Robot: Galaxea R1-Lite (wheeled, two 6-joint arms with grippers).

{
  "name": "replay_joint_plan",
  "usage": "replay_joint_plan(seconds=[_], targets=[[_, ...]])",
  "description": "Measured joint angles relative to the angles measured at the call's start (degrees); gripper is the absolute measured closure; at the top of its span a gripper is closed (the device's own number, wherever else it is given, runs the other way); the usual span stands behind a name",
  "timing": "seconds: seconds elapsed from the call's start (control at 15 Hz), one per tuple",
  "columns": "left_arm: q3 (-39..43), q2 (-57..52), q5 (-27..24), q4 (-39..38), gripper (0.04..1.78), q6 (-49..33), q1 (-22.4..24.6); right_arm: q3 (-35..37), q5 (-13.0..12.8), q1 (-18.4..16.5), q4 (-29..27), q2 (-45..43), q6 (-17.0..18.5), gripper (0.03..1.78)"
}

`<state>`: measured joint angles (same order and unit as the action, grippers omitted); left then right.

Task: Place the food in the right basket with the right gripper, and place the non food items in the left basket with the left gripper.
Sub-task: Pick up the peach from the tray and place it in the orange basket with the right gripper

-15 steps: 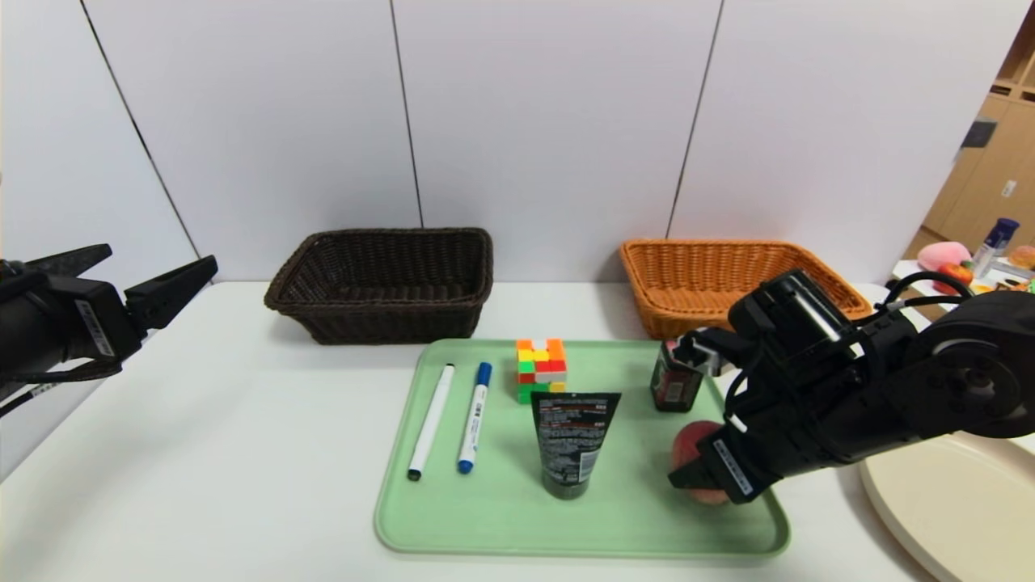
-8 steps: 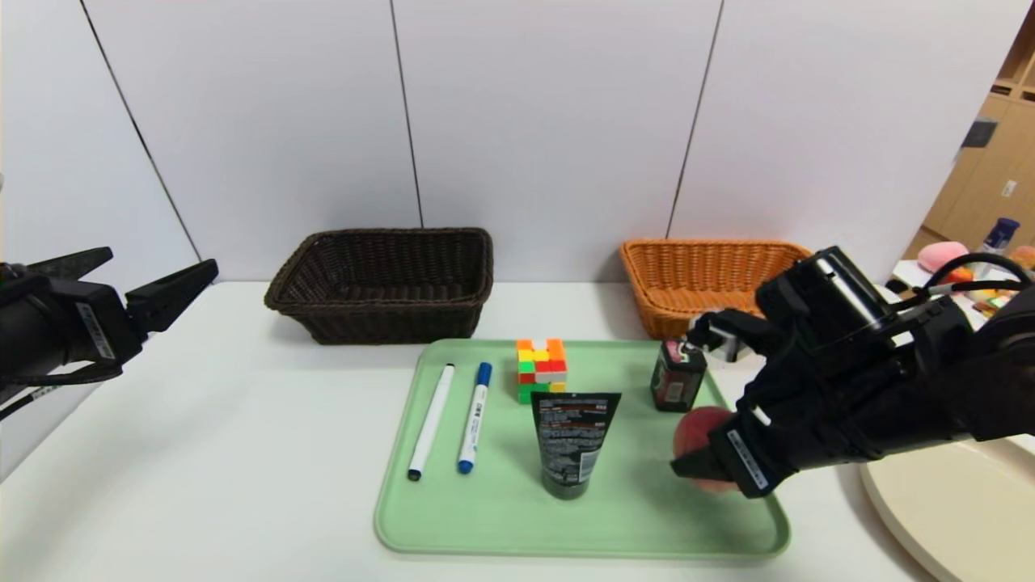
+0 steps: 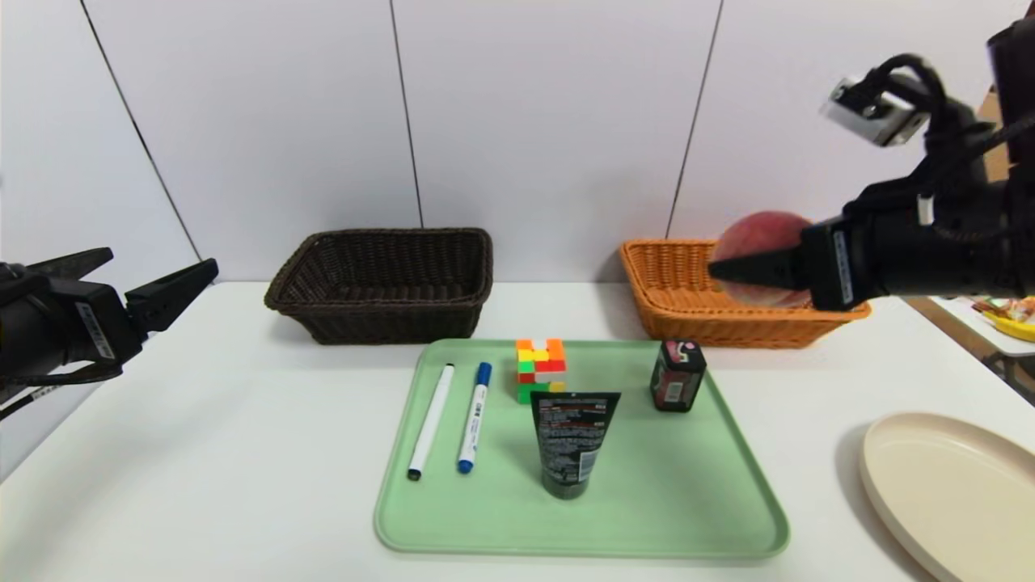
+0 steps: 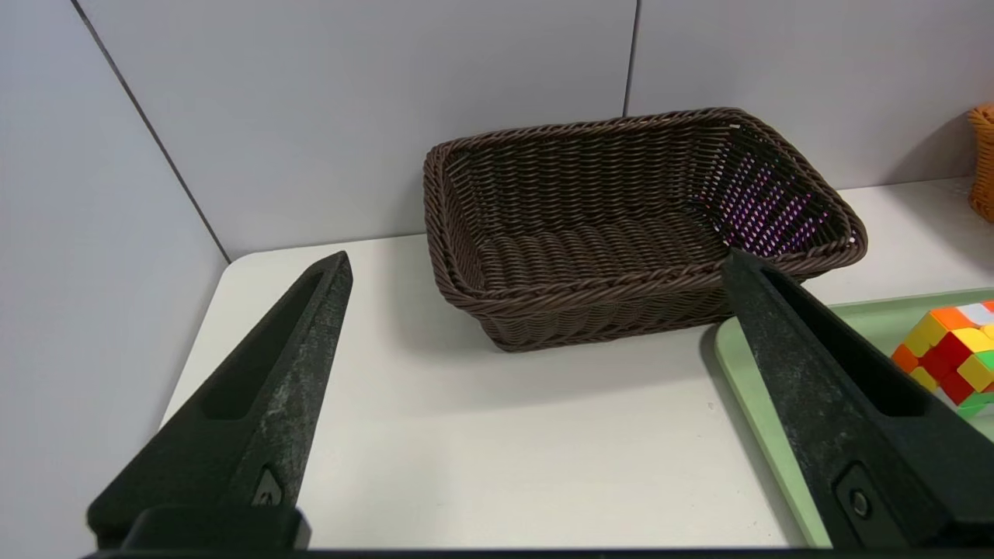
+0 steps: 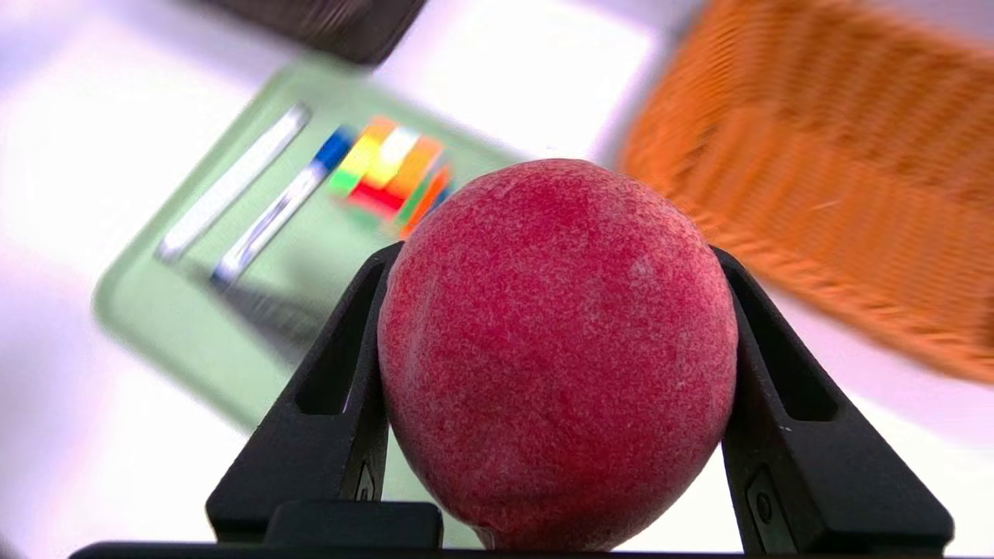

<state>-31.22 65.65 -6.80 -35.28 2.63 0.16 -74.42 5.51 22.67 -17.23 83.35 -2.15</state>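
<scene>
My right gripper (image 3: 732, 271) is shut on the pink-red peach (image 3: 760, 246) and holds it in the air in front of the orange basket (image 3: 687, 295); the peach fills the right wrist view (image 5: 555, 349). On the green tray (image 3: 647, 501) stand the dark pink-labelled container (image 3: 678, 376), the black tube (image 3: 572, 440), the puzzle cube (image 3: 541, 369), the blue-capped marker (image 3: 475, 416) and the black-capped marker (image 3: 431, 420). My left gripper (image 3: 149, 279) is open and parked at the far left, facing the dark brown basket (image 3: 384, 283), which is empty in the left wrist view (image 4: 644, 225).
A cream plate (image 3: 954, 493) lies at the table's front right. The white wall stands right behind both baskets. A side table with clutter (image 3: 1007, 311) is at the far right.
My right gripper has lifted the peach off the tray and carried it up, still short of the orange basket. The left arm has not moved.
</scene>
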Motion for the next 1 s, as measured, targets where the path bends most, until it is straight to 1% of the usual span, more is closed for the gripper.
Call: replay_joint_plan(seconds=[0.13, 0.27, 0.47, 0.73, 1.0], targets=[[0.00, 0.00, -0.02, 0.13, 0.13, 0.01, 0.00, -3.79, 1.18, -6.42, 0.69, 1.82, -0.05, 0.69], [0.09, 0.01, -0.06, 0.39, 0.13, -0.02, 0.00, -6.95, 2.34, -11.61, 0.98, 4.80, -0.13, 0.69], [0.09, 0.23, -0.22, 0.44, 0.13, 0.06, 0.00, -11.37, 2.73, -17.16, 1.05, 10.86, -0.22, 0.69], [0.18, 0.69, -0.27, 0.44, 0.13, 0.06, 0.00, -16.09, 2.69, -21.88, 1.16, 19.13, -0.27, 0.69], [0.29, 0.94, -0.35, 0.44, 0.13, 0.04, 0.00, -18.71, 2.21, -24.87, 0.91, 27.19, -0.35, 0.69]])
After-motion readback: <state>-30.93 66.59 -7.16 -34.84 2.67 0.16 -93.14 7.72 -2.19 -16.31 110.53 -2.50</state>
